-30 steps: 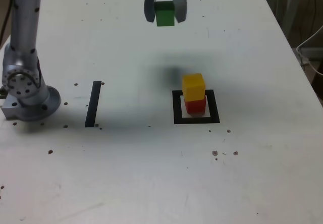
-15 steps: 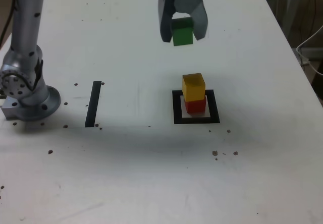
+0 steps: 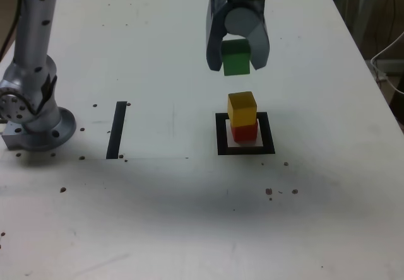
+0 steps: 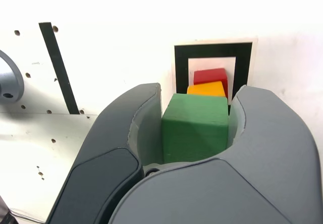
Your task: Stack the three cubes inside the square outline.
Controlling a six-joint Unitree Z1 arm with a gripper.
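Closest to the exterior camera the white surface (image 3: 189, 229) is just bare apart from some dark specks. A bit further back is the square outline (image 3: 245, 150), black tape with a white middle, and inside it the red cube (image 3: 243, 132) with the yellow cube (image 3: 242, 108) sitting on top. Yellow looks a touch wider than red and slightly twisted on it, so the landing pad isn't perfectly square to the frame. Off to the exterior view's left there's a straight black strip (image 3: 117, 129) and the arm's base (image 3: 35, 119), both well clear of the action.

Above and just behind the little tower hangs the gripper (image 3: 237, 59), jaws clamped on the green cube (image 3: 237, 57), with clear air between green and yellow. The wrist view backs that up: the green cube (image 4: 194, 125) is pinched snugly between both jaws, and the yellow (image 4: 206, 89) and red (image 4: 211, 75) tops peek out past it.

My take on doing this step well: line green up right over yellow before dropping, come down slow and straight, and match the yellow cube's twist rather than the tape. Don't let go until green is actually resting flat, since a drop or a sideways nudge could topple the two-high stack.
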